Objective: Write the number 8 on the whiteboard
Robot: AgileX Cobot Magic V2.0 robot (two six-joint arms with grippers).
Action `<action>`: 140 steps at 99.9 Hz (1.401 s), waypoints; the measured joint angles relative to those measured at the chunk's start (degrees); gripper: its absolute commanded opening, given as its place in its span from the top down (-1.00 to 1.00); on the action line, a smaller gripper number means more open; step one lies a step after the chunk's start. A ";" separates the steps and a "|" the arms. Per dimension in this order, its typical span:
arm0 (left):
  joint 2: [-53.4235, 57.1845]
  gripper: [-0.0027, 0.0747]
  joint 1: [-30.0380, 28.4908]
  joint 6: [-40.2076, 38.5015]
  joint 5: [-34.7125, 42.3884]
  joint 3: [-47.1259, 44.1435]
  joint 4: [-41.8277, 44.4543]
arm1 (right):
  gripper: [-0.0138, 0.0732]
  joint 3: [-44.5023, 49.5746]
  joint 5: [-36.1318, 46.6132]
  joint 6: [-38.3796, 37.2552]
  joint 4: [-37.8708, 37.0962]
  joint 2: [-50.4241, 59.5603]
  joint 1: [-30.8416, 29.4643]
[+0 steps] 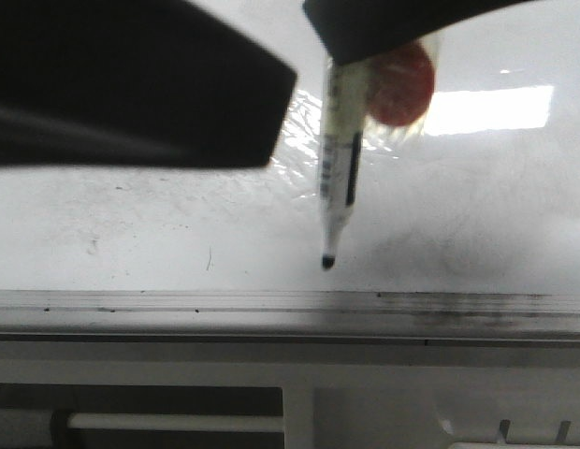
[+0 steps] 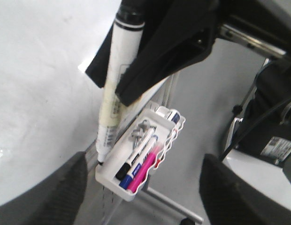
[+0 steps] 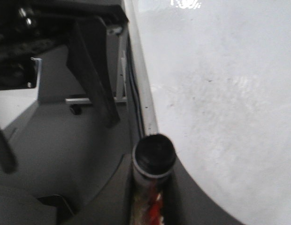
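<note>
The whiteboard (image 1: 131, 224) lies glossy white with grey smudges and a bright glare patch. No number 8 shows on it. My right gripper (image 1: 365, 47) is shut on a white marker (image 1: 339, 168) that points down. The marker's black tip (image 1: 327, 263) is well up in the air, clear of the board. The right wrist view shows the marker's black end (image 3: 155, 157) between the gripper's (image 3: 152, 197) fingers. My left gripper (image 2: 143, 192) is open and empty; it hovers as a dark shape (image 1: 178, 103) left of the marker.
A small white tray (image 2: 105, 180) holding a black, a blue and a pink marker hangs off the board's edge, just beyond the held marker's tip (image 2: 101, 159). Grey floor and light grey stand legs (image 3: 94, 79) lie past the board's edge strip (image 3: 141, 93).
</note>
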State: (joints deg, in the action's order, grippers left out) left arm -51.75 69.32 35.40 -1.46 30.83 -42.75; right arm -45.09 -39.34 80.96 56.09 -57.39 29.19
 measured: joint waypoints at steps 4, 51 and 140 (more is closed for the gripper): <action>1.88 -0.48 0.00 0.00 0.16 0.00 -0.26 | 0.83 -2.06 -0.12 -3.43 -4.14 0.28 0.00; 15.89 0.88 -11.24 0.00 2.18 -3.19 -5.85 | 0.82 -13.69 7.89 -37.31 -37.02 10.62 0.00; 16.11 0.98 -15.73 0.00 0.41 -3.45 -7.13 | 0.83 16.08 59.41 -38.08 -36.90 7.75 2.56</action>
State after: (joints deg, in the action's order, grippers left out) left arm -35.64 53.59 35.40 -1.05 27.38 -49.88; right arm -29.00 20.07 42.88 19.19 -49.63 31.75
